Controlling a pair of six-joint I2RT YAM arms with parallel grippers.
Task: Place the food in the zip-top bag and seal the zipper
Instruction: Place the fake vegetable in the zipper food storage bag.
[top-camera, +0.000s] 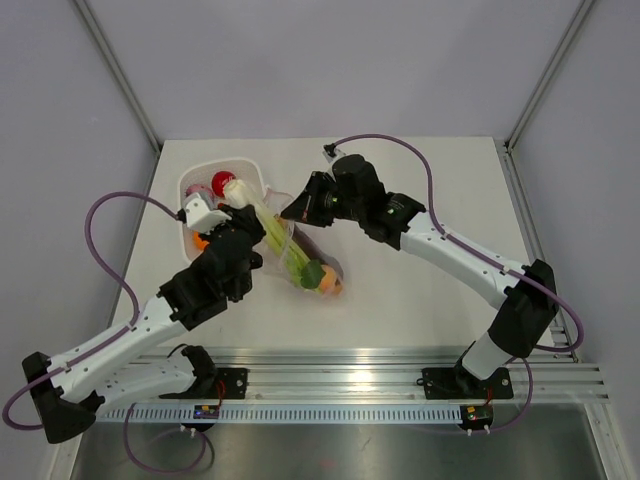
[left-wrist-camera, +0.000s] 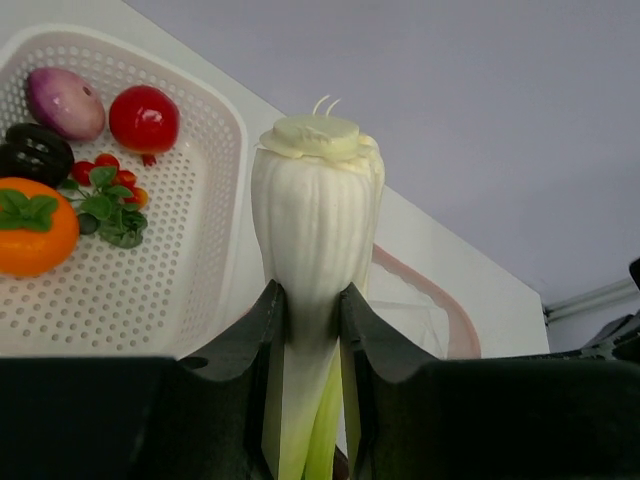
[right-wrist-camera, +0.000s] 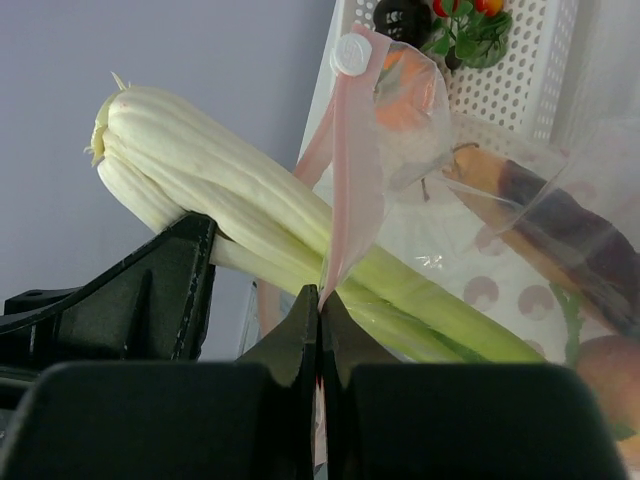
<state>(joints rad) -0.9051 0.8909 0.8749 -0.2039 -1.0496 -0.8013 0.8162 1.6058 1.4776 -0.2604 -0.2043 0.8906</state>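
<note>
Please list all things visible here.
celery stalk: 1, white-green, in left fingers
zip-top bag: 1, clear, beside basket
zipper: 1, pink, in right fingers
carrot: 1, orange, in bag
eggplant: 1, purple, in bag
peach: 1, peachy, in bag
basket: 1, white, far left
tomato: 1, red, in basket
onion: 1, purple, in basket
orange: 1, orange, in basket
tomato sprig: 1, red-green, in basket
dark item: 1, black, in basket
left fingers: 2, black, gripping celery
right fingers: 2, black, pinching zipper

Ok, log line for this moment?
left gripper shut on celery stalk | right gripper shut on zipper | stalk's green end inside zip-top bag
</note>
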